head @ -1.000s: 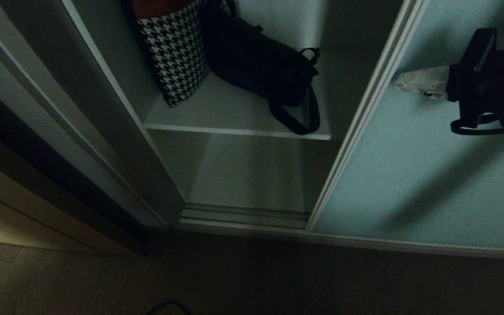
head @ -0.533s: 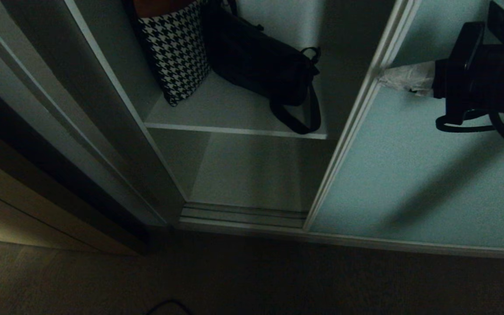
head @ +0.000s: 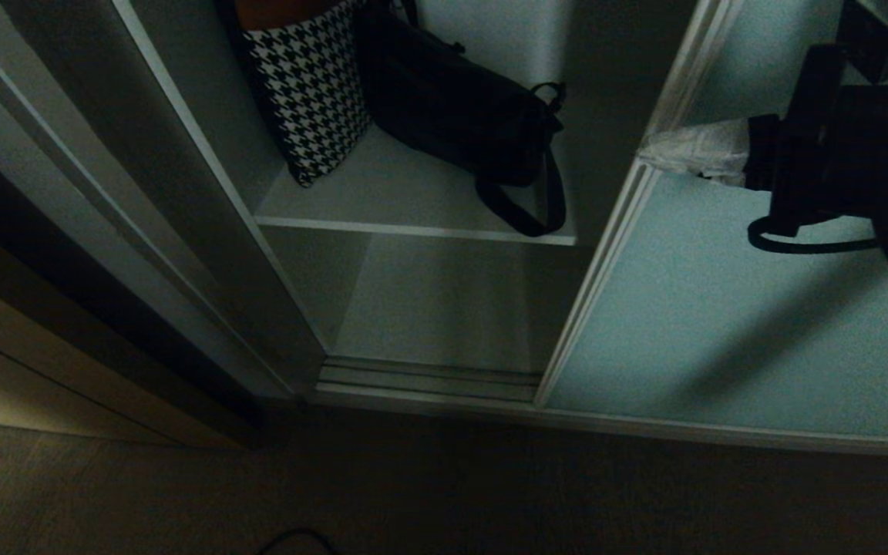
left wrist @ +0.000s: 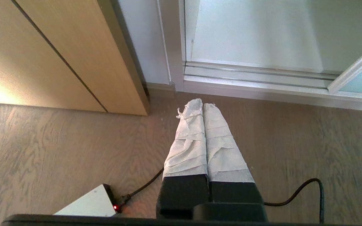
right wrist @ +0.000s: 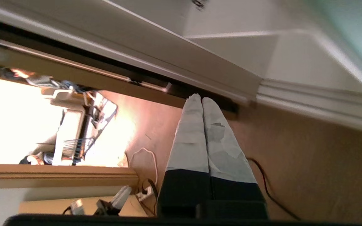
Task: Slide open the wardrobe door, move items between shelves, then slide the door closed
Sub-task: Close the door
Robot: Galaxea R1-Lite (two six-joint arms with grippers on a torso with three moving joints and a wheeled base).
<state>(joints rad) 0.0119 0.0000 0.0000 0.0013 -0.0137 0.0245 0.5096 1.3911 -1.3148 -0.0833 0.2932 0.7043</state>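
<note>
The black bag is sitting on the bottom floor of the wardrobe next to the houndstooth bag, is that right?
Not quite. The black bag sits on the shelf above the wardrobe's bottom, not on the bottom itself, as the head view shows. It is indeed next to the houndstooth bag.

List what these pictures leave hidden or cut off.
- Black bag: the head view's top edge cuts its top.
- Houndstooth bag: top cut by that same edge; contents unseen.
- Lower shelf: its right end is hidden behind the door.
- Right claw: whether its tip touches the door frame cannot be told.
- Left claw: not seen in the head view.
</note>
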